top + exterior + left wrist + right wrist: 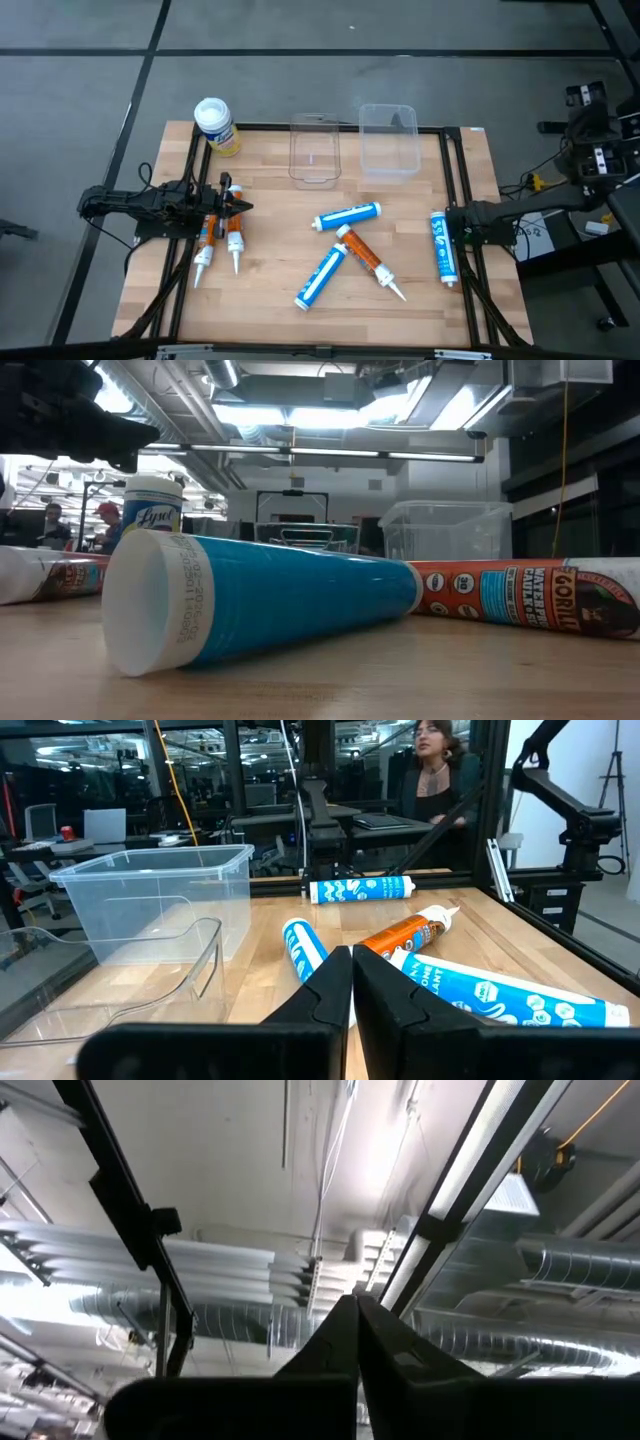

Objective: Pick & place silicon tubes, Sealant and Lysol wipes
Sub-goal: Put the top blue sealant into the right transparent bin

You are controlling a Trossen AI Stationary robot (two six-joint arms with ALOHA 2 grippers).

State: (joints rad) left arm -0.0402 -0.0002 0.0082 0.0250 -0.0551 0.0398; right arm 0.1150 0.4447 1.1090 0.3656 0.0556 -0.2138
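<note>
Wooden table (290, 270) in a workshop with exposed ceiling ducts. Counted: six tubes, three blue and three orange; two clear bins (387, 140) at the far edge; one Lysol wipes (214, 126) canister, far left corner. Left gripper (244, 207) clenched, empty, above two orange tubes (218, 242). Right gripper (449, 222) clenched near the right edge.

we see a bench (400, 310) of pale wood with a smooth matt grain, framed in black metal rails (462, 190). the two bins (388, 140) are clear, glossy plastic. the tubes (348, 217) look like smooth plastic with shiny printed blue and orange labels. the wipes canister (216, 127) has a white plastic lid and a glossy yellow label. the left end effector (352, 982) is matt black plastic.
</note>
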